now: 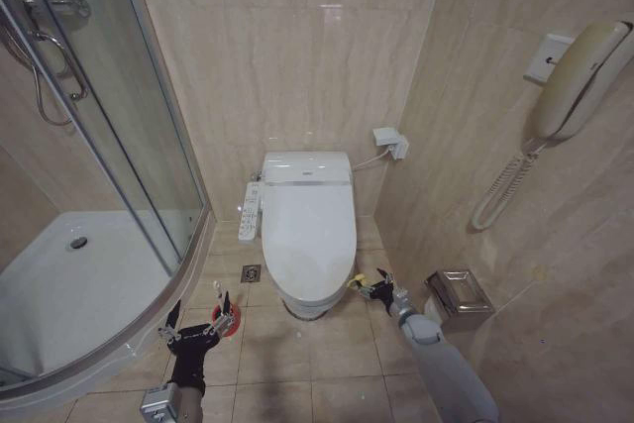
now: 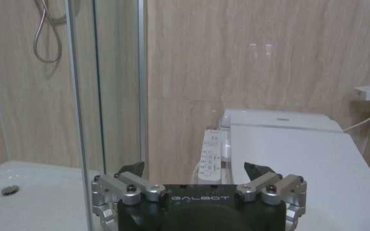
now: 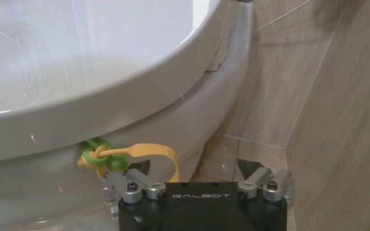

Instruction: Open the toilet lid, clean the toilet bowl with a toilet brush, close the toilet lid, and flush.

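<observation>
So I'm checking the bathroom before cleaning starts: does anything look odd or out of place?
Only one thing: a green-and-yellow band is tied at the front edge of the closed toilet lid, close to the right hand. Nothing is spilled or damaged.

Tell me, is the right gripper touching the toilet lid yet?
Apart. In the right wrist view the open right gripper sits below the toilet lid rim, floor tile showing between its fingers; one finger nears the yellow-green band.
</observation>
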Available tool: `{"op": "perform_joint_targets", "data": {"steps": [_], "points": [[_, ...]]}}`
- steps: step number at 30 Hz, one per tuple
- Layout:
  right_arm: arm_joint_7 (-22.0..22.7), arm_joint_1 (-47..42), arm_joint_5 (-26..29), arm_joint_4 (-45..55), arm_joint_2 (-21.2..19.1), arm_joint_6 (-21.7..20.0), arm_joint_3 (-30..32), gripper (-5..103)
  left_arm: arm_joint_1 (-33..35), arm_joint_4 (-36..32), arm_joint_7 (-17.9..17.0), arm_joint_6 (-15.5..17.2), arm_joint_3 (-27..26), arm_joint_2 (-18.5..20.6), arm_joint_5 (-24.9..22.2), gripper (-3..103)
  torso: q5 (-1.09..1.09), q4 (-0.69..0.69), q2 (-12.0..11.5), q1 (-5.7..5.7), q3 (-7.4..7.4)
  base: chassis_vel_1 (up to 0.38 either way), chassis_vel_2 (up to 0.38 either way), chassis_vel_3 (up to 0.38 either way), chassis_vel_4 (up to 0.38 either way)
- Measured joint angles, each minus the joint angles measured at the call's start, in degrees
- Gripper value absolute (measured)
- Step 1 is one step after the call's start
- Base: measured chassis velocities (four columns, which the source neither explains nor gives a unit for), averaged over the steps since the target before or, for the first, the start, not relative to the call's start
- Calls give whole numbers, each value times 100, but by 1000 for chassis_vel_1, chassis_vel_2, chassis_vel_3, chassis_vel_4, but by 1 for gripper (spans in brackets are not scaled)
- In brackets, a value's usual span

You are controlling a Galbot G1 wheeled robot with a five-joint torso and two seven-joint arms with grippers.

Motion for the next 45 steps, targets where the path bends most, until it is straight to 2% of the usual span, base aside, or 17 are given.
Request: {"op": "perform_joint_targets", "data": {"steps": [2,3,10,11,16,17,24,25,35,45], "points": [[-15,0,-10,-18,-20,23,19,103,0,0,0,0,0,0,0,100,0,0,0,0,0,0,0,0,0],[-19,-2,-12,-22,-28,33,25,79,0,0,0,0,0,0,0,100,0,0,0,0,0,0,0,0,0],[-59,-19,-14,-47,-51,81,52,79,0,0,0,0,0,0,0,100,0,0,0,0,0,0,0,0,0],[-68,-26,-14,-47,-53,87,52,51,0,0,0,0,0,0,0,100,0,0,0,0,0,0,0,0,0],[-72,-57,-6,-37,-54,92,52,51,0,0,0,0,0,0,0,100,0,0,0,0,0,0,0,0,0],[-73,-66,-5,-32,-54,93,52,24,0,0,0,0,0,0,0,100,0,0,0,0,0,0,0,0,0],[-73,-191,123,198,-120,102,0,24,0,0,0,0,0,0,0,100,1,2,0,0,0,0,0,0,0],[-70,-228,174,272,-145,97,-19,2,0,0,0,0,0,0,0,100,1,2,0,0,0,0,0,0,0],[3,-739,919,1574,-541,-272,-99,1,0,0,0,0,0,0,0,100,2,3,0,0,0,0,0,0,0],[66,-1022,1374,2448,-695,-528,61,1,0,0,0,0,0,0,0,100,0,1,0,1,0,0,0,0,0]]}}
